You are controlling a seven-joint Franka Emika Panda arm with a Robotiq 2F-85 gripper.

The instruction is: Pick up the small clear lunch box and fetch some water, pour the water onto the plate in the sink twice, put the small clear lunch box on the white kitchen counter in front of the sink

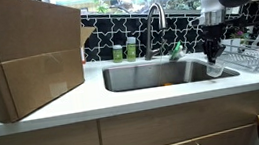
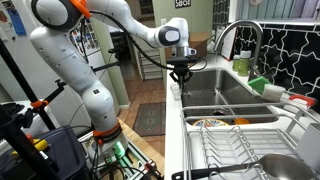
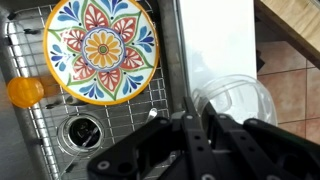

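Observation:
The small clear lunch box [image 3: 240, 100] hangs from my gripper just above the white kitchen counter [image 3: 225, 40] right beside the rim of the sink [image 3: 172, 40]. My gripper [image 3: 197, 103] is shut on its near wall, one finger inside and one outside. In an exterior view the gripper [image 1: 213, 57] points straight down at the sink's [image 1: 155, 74] right front corner, with the tub [image 1: 215, 70] under it. A colourful patterned plate [image 3: 100, 50] lies on the wire grid in the sink. The gripper [image 2: 181, 78] also shows above the counter edge by the sink [image 2: 225, 97].
A big cardboard box [image 1: 21, 51] stands on the counter [image 1: 123, 99] at the left. Green bottles [image 1: 119, 53] and the curved tap [image 1: 155, 19] are behind the sink. A wire dish rack [image 1: 243, 55] stands close beside the gripper. An orange object [image 3: 25, 92] lies in the sink.

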